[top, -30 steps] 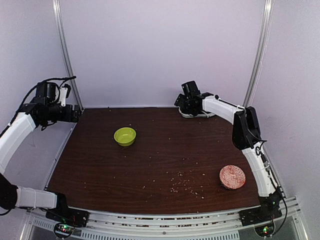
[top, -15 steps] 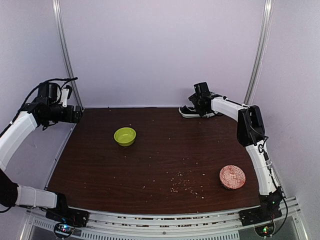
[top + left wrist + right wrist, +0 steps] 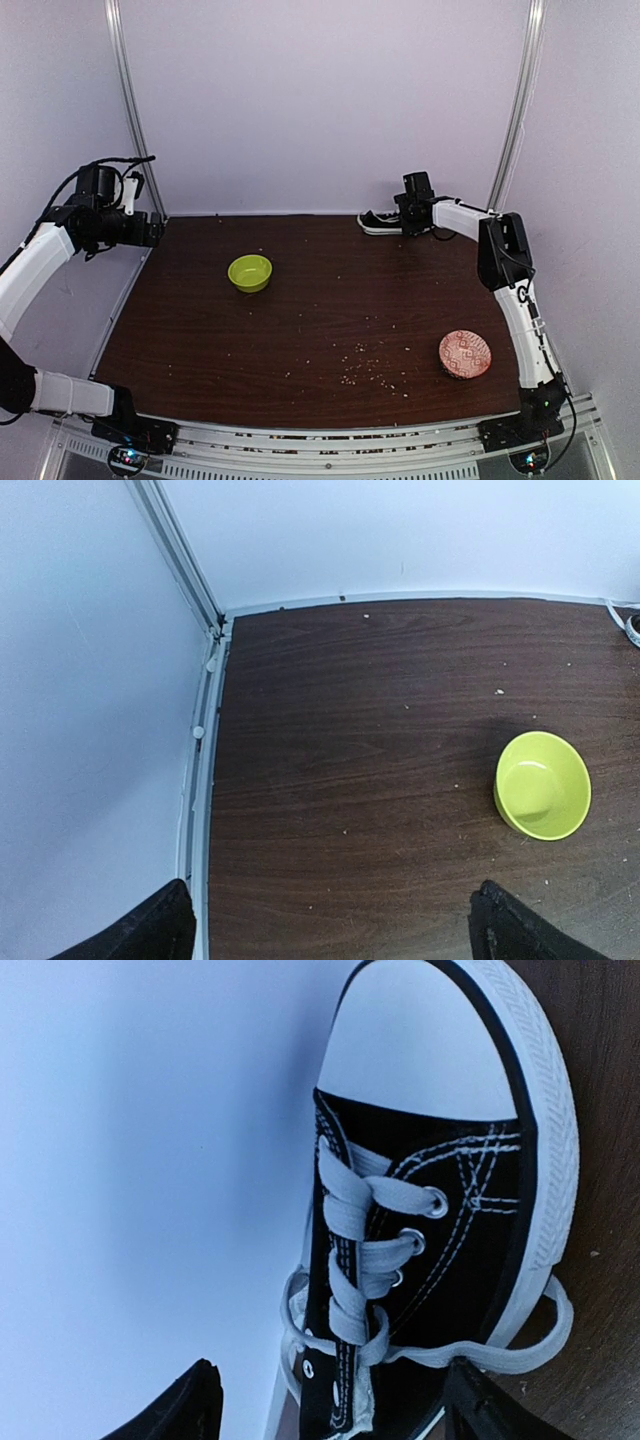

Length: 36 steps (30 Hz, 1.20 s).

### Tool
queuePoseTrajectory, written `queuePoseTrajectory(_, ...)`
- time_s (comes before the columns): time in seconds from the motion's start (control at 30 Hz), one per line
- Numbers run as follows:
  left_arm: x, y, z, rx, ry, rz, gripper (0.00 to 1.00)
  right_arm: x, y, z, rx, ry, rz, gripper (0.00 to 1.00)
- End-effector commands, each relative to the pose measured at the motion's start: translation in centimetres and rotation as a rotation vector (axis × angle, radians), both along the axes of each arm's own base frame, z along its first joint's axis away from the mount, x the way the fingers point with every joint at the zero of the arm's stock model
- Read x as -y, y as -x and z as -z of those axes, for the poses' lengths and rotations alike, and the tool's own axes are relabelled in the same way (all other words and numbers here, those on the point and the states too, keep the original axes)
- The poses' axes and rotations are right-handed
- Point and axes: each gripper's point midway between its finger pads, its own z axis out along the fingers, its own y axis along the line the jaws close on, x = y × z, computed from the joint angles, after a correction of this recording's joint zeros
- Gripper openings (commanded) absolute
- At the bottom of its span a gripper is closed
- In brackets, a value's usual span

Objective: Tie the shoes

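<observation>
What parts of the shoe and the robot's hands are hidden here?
- Sneaker heel: cut off by the bottom edge in the right wrist view; the toe is behind the right gripper in the top view.
- Lace ends: not seen; likely past that same edge.
- Left gripper: only fingertips show, left wrist view.

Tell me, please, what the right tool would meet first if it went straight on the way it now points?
Most likely the sneaker: in the wrist view its laces and black side lie right ahead of the right tool, whose jaws stand open. How far off it is remains unclear.
</observation>
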Motion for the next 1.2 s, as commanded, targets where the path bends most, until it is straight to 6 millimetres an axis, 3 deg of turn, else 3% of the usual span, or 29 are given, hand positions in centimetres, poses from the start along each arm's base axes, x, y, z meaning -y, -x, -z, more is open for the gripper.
queuePoseTrajectory(0.0,0.0,-0.2,-0.4,0.006,-0.004,0.008,0.98,-0.3,-1.2,2.1,-0.004,-0.153,0.042,0.74)
queuePoseTrajectory(0.27,0.0,-0.2,-0.5,0.006,-0.007,0.005,0.98,0.6,-1.9,2.6,0.005,-0.222,0.111,0.69)
queuePoseTrajectory(0.4,0.1,-0.2,-0.2,-0.008,-0.003,0.006,0.98,0.5,-2.2,3.0,-0.008,-0.263,0.133,0.61)
queuePoseTrajectory(0.63,0.1,-0.2,-0.2,-0.009,0.002,0.006,0.98,0.3,-2.7,3.8,-0.018,-0.345,0.135,0.23)
queuePoseTrajectory(0.73,0.1,-0.1,-0.2,-0.008,0.000,0.005,0.98,0.4,-2.8,3.9,-0.022,-0.361,0.125,0.01)
queuePoseTrajectory(0.9,-0.2,0.0,-0.3,-0.005,-0.010,-0.006,0.98,1.5,-2.2,1.2,0.012,-0.292,0.069,0.00)
queuePoseTrajectory(1.03,-0.3,0.1,-0.4,-0.002,-0.013,-0.011,0.98,3.9,0.5,-1.2,0.028,-0.195,0.076,0.00)
queuePoseTrajectory(1.17,-0.3,0.2,-0.5,0.001,-0.012,-0.010,0.98,5.5,2.9,-4.9,0.070,-0.140,0.041,0.00)
